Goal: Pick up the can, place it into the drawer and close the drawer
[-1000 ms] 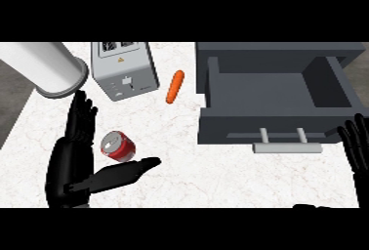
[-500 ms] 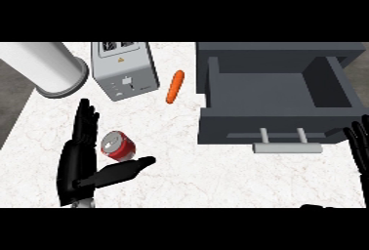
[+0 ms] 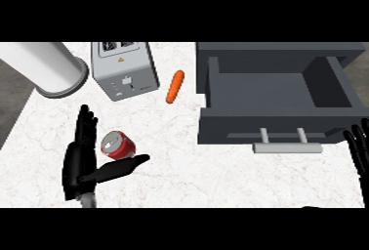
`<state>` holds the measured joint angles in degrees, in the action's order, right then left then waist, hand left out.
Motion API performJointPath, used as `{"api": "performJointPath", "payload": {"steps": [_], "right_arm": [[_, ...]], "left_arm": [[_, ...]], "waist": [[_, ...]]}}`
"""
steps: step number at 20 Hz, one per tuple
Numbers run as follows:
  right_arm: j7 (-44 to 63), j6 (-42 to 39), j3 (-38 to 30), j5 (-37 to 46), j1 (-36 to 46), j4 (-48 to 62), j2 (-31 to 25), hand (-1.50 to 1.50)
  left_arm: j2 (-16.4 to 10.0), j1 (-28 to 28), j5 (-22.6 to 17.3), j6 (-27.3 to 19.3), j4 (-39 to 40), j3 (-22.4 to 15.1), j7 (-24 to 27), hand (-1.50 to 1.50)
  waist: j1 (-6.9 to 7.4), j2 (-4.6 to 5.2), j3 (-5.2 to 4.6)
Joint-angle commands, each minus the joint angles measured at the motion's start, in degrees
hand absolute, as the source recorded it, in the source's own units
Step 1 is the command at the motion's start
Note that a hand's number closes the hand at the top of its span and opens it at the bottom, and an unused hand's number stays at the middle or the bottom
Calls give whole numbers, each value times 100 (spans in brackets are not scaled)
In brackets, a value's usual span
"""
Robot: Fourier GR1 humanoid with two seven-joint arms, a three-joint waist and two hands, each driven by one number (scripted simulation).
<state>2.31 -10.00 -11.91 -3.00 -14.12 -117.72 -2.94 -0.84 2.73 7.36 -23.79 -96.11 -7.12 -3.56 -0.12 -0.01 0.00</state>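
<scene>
Unmoved itself, the can (image 3: 117, 145) sat at lower left while the left hand (image 3: 79, 163) had edged closer. The hand was spread open, fingers and thumb bracketing the can without gripping, likely lining up a grasp. At upper right, the drawer (image 3: 268, 128) stood open to receive it. The right hand (image 3: 357, 146) rested open at the right edge.

Bare counter (image 3: 187, 166) between can (image 3: 117, 145) and open drawer (image 3: 231, 127); drawer interior looks free. Farther back: carrot (image 3: 175, 87), toaster (image 3: 124, 71), white cylinder (image 3: 47, 68), off that strip.
</scene>
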Motion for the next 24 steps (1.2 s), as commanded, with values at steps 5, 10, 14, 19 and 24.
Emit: {"api": "performJointPath", "payload": {"steps": [5,10,14,19,24], "right_arm": [[183,95,71,241,167,47,80,-150],[182,-29,-12,95,116,-22,100,-150],[234,-47,33,68,34,-271,171,-150],[138,-92,-88,104,63,-108,159,-150],[66,-297,-319,-148,-67,-208,80,-150]], "left_arm": [[-100,324,-387,311,602,417,887,-150],[-158,689,-350,377,83,360,582,-150],[76,773,-490,365,841,323,1379,-150],[74,369,-539,433,1516,605,1693,-150],[-67,561,-673,687,1433,716,1778,-150]], "waist": [[8,0,-1],[17,-5,0],[11,-4,0],[4,-1,0],[4,-4,1]]}}
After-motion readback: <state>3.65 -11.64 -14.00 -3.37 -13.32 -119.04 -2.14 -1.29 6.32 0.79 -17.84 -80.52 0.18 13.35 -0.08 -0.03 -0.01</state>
